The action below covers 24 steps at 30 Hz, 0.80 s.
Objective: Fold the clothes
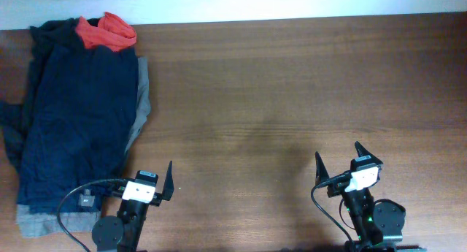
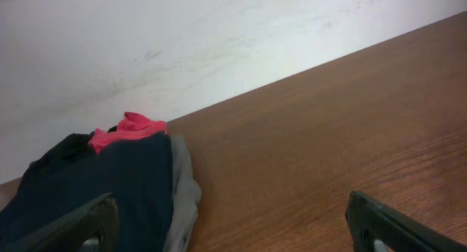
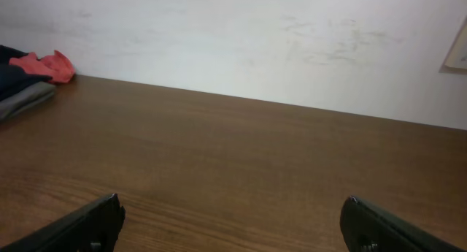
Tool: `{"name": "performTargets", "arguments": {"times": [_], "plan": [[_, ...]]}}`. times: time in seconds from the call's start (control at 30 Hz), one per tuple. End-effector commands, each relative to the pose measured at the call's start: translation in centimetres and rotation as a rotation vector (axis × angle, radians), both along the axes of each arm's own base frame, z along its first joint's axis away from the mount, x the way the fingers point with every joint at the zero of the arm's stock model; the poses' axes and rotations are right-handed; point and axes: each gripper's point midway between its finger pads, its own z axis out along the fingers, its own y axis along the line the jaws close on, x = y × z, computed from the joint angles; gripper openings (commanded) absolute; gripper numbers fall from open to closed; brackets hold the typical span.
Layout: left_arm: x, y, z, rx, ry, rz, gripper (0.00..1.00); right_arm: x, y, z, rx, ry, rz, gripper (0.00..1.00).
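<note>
A pile of clothes lies at the table's left: a dark navy garment (image 1: 76, 120) on top, a grey one (image 1: 141, 98) beneath, a red one (image 1: 108, 31) at the far end. The pile also shows in the left wrist view (image 2: 109, 186) and far left in the right wrist view (image 3: 22, 80). My left gripper (image 1: 149, 180) is open and empty at the front edge, just right of the pile's near corner; its fingers show in the left wrist view (image 2: 233, 226). My right gripper (image 1: 339, 161) is open and empty at the front right, over bare wood (image 3: 230, 223).
The brown wooden table (image 1: 292, 91) stretches from the pile to the right edge. A white wall (image 3: 233, 40) runs behind the table's far edge. A black cable (image 1: 73, 201) loops by the left arm's base over the pile's near corner.
</note>
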Motion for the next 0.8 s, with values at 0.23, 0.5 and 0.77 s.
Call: {"name": "performTargets", "arguments": {"times": [0.23, 0.5, 0.77], "plan": [[0.01, 0.22, -0.15, -0.013, 0.003, 0.012, 0.99, 0.04, -0.31, -0.24, 0.003, 0.001, -0.015, 0.99], [0.01, 0.22, -0.15, -0.013, 0.003, 0.012, 0.99, 0.05, -0.31, -0.09, 0.003, -0.006, -0.015, 0.99], [0.01, 0.22, -0.15, -0.013, 0.003, 0.012, 0.99, 0.04, -0.24, -0.06, 0.003, -0.007, -0.012, 0.99]]}}
